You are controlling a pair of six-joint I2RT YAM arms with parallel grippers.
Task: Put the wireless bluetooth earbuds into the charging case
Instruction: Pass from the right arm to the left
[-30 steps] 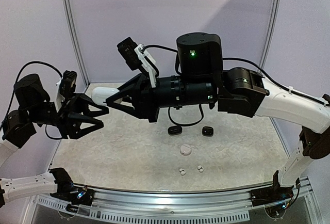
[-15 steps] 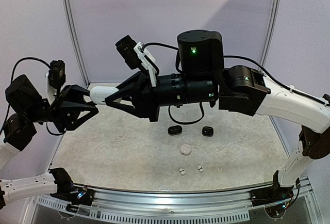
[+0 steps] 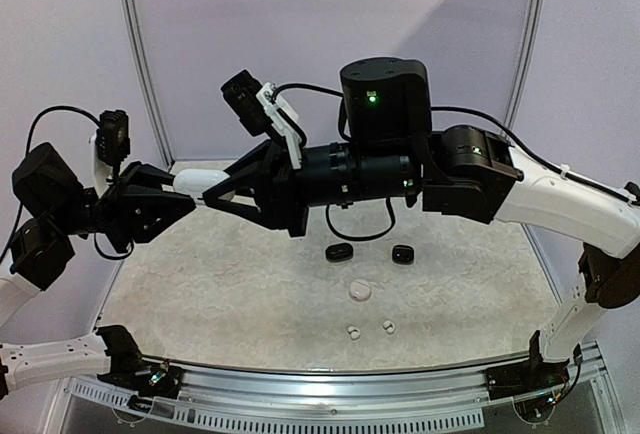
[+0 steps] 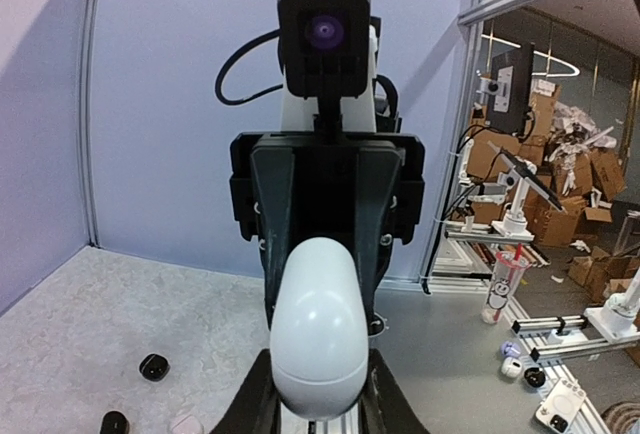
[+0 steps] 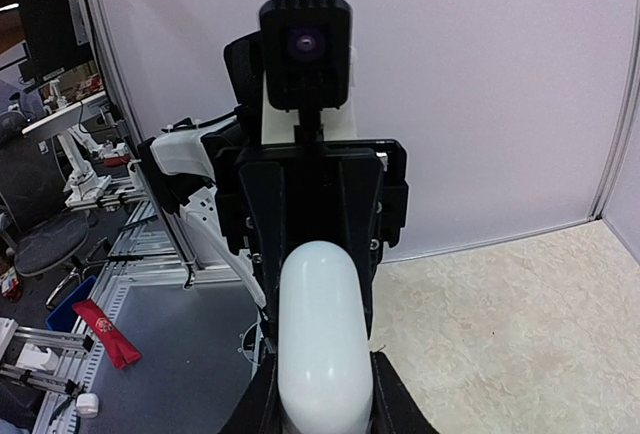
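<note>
- Smooth, glossy white, pebble-shaped charging case point(image 3: 196, 180), held above the speckled table point(image 3: 230, 284).
- Left gripper point(image 3: 187, 195) and right gripper point(image 3: 213, 194), both level, face each other, each clamped on it.

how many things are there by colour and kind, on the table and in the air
white case, held up off the table: 1
black pieces on the table: 2
small white buds on the table: 2
pale round piece on the table: 1
total: 6
</note>
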